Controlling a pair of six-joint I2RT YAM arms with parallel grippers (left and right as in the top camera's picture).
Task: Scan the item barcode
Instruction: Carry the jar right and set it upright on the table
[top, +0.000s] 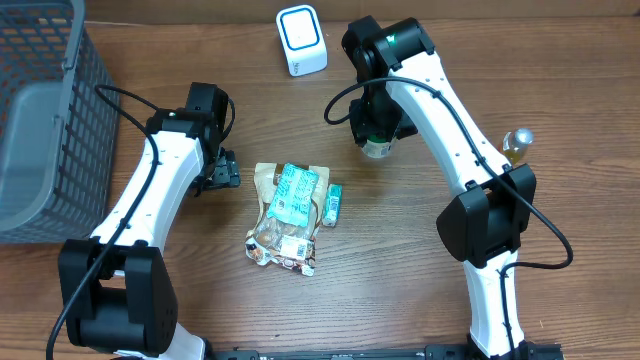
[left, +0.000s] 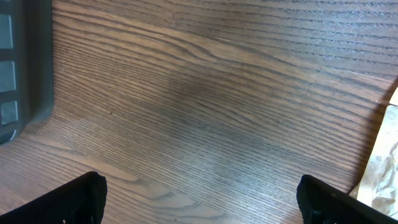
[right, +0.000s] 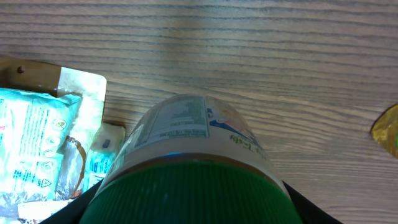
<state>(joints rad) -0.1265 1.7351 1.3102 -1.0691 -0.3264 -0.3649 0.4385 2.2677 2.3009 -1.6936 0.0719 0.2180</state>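
Right fingers (right: 300, 213) are closed around a green-capped jar (right: 186, 127), held clear above the table (top: 400, 250). The jar's long axis runs away from the wrist, cap nearest the camera and printed label facing up in the wrist view. The white scanner (top: 301, 41) stands near the far table edge, to the jar's left in the overhead view and near it. The right arm is plainly the nearer. Left fingers (left: 68, 202) are spread wide over bare table beside the snack pouches (top: 287, 215), holding nothing.
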